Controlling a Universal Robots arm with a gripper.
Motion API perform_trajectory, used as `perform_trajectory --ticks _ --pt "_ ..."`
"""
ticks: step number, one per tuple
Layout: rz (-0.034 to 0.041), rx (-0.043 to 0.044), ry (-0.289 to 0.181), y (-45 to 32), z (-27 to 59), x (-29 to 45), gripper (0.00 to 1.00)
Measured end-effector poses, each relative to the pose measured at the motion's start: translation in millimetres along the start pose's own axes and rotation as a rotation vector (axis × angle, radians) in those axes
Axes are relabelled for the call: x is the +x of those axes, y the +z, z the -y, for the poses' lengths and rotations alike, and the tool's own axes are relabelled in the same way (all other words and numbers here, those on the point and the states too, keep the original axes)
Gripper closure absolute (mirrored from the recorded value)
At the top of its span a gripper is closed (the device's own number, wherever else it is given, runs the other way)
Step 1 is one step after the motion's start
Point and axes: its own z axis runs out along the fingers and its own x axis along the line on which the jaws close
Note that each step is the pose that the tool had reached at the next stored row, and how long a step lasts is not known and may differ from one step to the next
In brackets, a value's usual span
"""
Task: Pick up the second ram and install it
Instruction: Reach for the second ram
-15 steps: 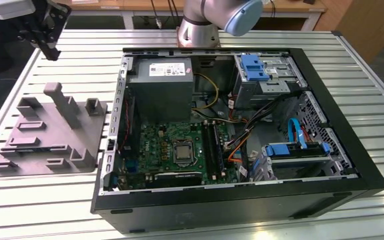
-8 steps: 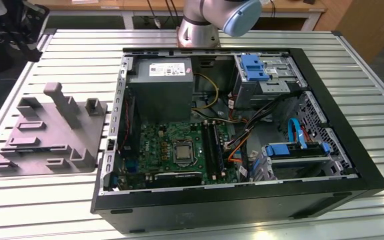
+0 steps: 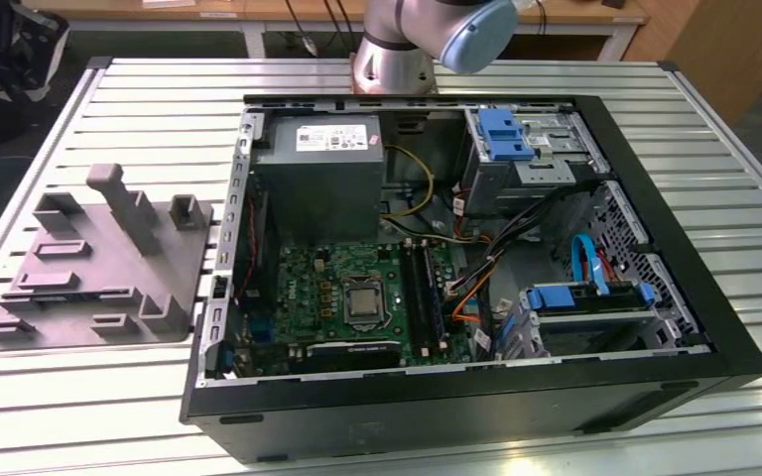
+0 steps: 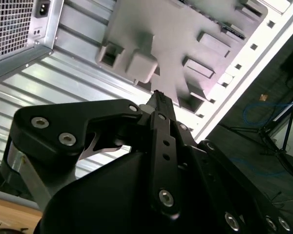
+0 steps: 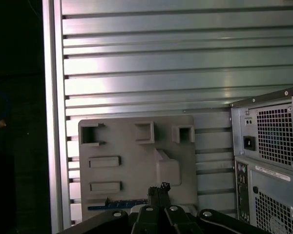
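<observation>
Where the gripper [image 5: 159, 187] [image 4: 156, 96] hangs: high above the worktop, by the grey plastic block's far side in the exterior view, away from the memory stick.
Fingers: the two black fingertips are pressed together, with nothing held between them.
Second ram [image 5: 118, 205]: a thin blue-green strip lying along one edge of the grey plastic block in the first wrist view. The fingertips only look close to one end of it there; they are well above it and do not touch it.
Grey plastic block in the room: it sits by the worktop's edge on the exterior view's left, with upright posts and shallow pockets.
Worktop [image 3: 698, 119]: ribbed aluminium slats.
Computer case [image 3: 738, 337]: black, lying open across the middle of the worktop, just beside the block.
Inside the case: a green motherboard [image 3: 341, 288], a grey power supply [image 3: 315, 169] and blue drive brackets [image 3: 503, 134].
Arm [image 3: 415, 45]: its silver joint rises at the worktop's far edge, behind the case.
</observation>
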Motion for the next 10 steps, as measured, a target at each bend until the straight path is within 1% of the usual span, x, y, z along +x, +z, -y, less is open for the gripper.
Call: perform_trajectory --ticks 2,4,6,10 --pt "0.0000 0.0000 0.000 0.6 0.5 5.6 0.90" --pt "0.0001 -0.0001 0.000 1.4 0.7 8.9 0.90" --pt "0.0001 -0.0001 0.000 1.7 0.9 10.4 0.90" --pt "-0.0001 0.0001 0.000 1.7 0.9 10.6 0.90"
